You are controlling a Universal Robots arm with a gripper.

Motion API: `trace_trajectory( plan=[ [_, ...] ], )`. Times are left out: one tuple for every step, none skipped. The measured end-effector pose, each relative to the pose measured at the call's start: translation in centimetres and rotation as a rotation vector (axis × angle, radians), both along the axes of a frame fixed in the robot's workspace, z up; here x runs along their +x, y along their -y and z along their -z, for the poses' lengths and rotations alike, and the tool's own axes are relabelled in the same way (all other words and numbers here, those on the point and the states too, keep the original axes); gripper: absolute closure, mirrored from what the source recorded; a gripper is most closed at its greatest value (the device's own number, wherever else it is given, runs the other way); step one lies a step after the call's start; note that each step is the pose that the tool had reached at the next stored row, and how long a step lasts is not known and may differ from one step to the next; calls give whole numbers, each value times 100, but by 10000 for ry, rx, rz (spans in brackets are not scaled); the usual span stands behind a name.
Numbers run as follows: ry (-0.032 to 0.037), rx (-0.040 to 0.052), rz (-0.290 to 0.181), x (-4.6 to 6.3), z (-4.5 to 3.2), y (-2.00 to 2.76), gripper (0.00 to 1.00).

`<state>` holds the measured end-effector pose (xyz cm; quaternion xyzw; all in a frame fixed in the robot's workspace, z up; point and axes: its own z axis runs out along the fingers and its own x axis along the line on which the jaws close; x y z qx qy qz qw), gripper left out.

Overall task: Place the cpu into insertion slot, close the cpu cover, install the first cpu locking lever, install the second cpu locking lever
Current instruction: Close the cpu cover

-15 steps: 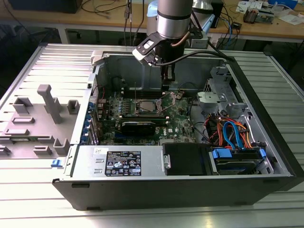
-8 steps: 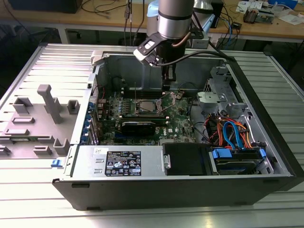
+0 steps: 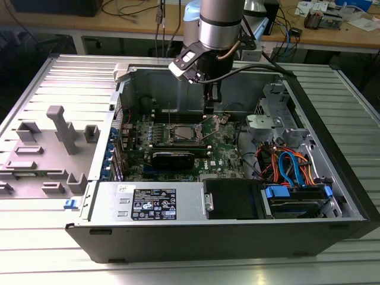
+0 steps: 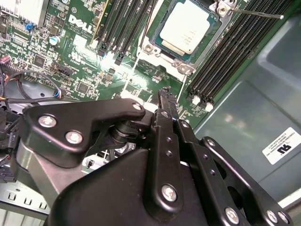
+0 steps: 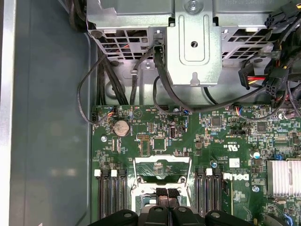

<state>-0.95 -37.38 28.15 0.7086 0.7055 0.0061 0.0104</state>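
The cpu (image 4: pixel 186 27), a flat silver square, lies in the insertion slot (image 4: pixel 184 56) on the green board. In the exterior view the slot (image 3: pixel 181 134) sits mid-board. The cpu cover (image 5: pixel 162 159), a thin silver frame, stands raised off the slot, and the board shows through its window. My gripper (image 4: pixel 164 93) is shut with nothing visibly between its fingers. Its tip is at the raised cover's edge (image 4: pixel 128 84), beside the slot. In the exterior view the gripper (image 3: pixel 211 108) hangs over the board on the slot's right. A thin locking lever (image 4: pixel 256 13) sticks out from one slot corner.
Black memory slots (image 4: pixel 127 28) flank the slot on both sides. A long black card (image 3: pixel 173 157) lies in front of it. A metal drive cage (image 5: pixel 193 42) with cables (image 3: pixel 288 166) and the case walls (image 3: pixel 332 136) hem the board in. Grey fixtures (image 3: pixel 59 127) stand outside the case.
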Motion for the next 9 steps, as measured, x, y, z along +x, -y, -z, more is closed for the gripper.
trace_trajectory(
  plan=[
    [1,0,0,0,0,0,89],
    [0,0,0,0,0,0,89],
    [0,1,0,0,1,0,89],
    [0,0,0,0,1,0,89],
    [0,0,0,0,1,0,89],
    [1,0,0,0,1,0,89],
    [0,0,0,0,1,0,89],
    [0,1,0,0,2,0,89],
    [0,1,1,0,3,0,89]
  ],
)
